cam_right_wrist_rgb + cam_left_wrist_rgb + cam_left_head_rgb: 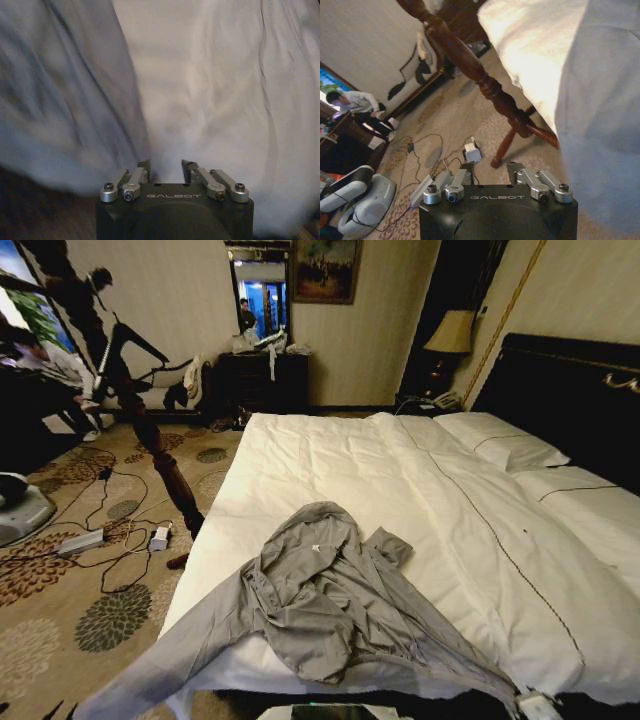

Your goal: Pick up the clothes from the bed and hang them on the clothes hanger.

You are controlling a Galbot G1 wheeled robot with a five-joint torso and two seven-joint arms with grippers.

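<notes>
The shirt (320, 605) is lying crumpled near the foot of the bed (400, 480), one sleeve trailing off the edge toward the carpet (60, 600). A dark wooden pole (160, 445) is leaning just beside the bed, with cables (115, 530) sprawling over the carpet near it.

Black GALBOT-marked hands (490, 172) w/ silver screwed linkages.

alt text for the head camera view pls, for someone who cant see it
A crumpled light grey shirt lies at the near corner of a large bed with a white duvet, one sleeve trailing off the near left edge. White pillows rest against a black headboard. Left of the bed, a dark wooden pole leans over patterned carpet strewn with cables.
</notes>
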